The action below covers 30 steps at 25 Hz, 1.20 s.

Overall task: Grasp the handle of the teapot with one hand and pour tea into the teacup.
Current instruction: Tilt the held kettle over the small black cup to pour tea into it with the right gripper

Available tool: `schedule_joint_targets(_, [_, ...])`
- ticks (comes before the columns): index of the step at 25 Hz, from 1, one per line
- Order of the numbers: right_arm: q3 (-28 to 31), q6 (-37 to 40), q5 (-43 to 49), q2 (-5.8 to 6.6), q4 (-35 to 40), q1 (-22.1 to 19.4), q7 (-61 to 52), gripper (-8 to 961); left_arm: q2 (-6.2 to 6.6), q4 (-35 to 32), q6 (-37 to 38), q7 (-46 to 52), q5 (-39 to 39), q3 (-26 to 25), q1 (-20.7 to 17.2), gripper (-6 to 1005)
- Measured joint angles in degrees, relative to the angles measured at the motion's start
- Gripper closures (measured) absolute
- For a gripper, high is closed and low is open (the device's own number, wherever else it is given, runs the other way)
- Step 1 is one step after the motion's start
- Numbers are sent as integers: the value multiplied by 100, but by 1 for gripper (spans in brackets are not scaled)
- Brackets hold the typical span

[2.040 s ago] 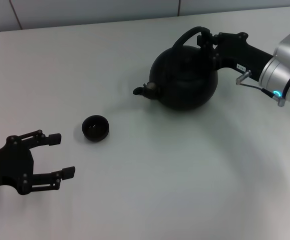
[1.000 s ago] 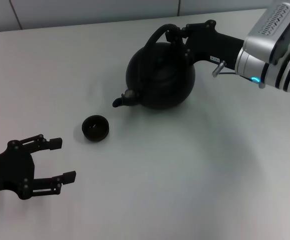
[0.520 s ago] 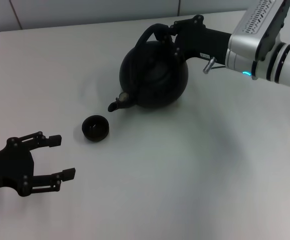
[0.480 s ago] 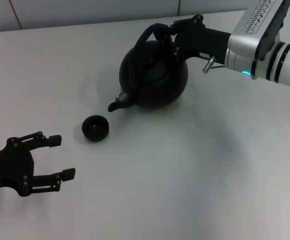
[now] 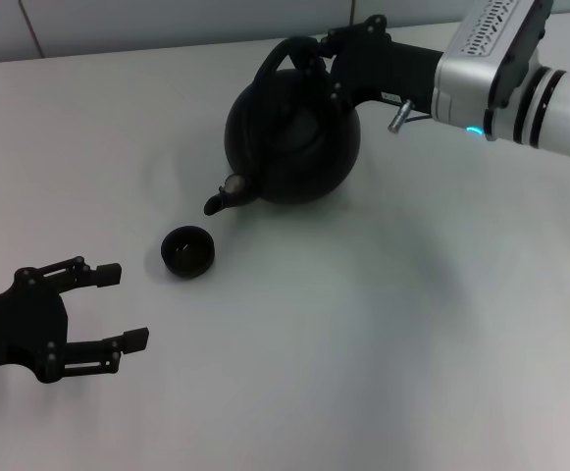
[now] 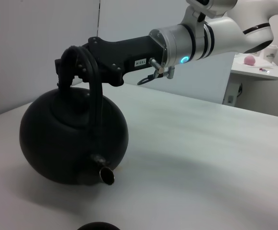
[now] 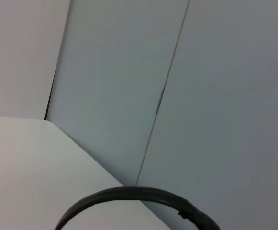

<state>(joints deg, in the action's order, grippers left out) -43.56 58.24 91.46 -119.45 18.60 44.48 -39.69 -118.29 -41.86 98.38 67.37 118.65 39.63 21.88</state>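
Observation:
The matte-black teapot [image 5: 292, 142] hangs above the white table, tilted so its stubby spout [image 5: 222, 196] points down-left toward the teacup. My right gripper [image 5: 326, 61] is shut on the arched handle [image 5: 280, 59] from the right. The teapot also shows in the left wrist view [image 6: 72, 141], with the handle [image 6: 88, 72] held by the right gripper [image 6: 72, 67]. The small dark teacup [image 5: 187, 251] stands on the table just below and left of the spout; only its rim shows in the left wrist view [image 6: 98, 226]. My left gripper [image 5: 113, 307] is open and empty at the near left.
The white table [image 5: 383, 334] spreads to the right and front. A grey wall [image 5: 167, 20] runs along the far edge. The right wrist view shows only the wall, part of the table and the top of the handle [image 7: 143, 196].
My right arm has carried the teapot leftward toward the teacup and tipped its spout lower. The left gripper and the teacup have stayed in place.

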Motion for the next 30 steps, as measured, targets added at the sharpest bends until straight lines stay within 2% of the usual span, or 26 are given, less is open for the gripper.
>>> schedule_joint_targets(30, [-205, -14, -15, -26, 158, 194, 437, 864, -19, 21, -29, 27, 0, -44, 39, 138])
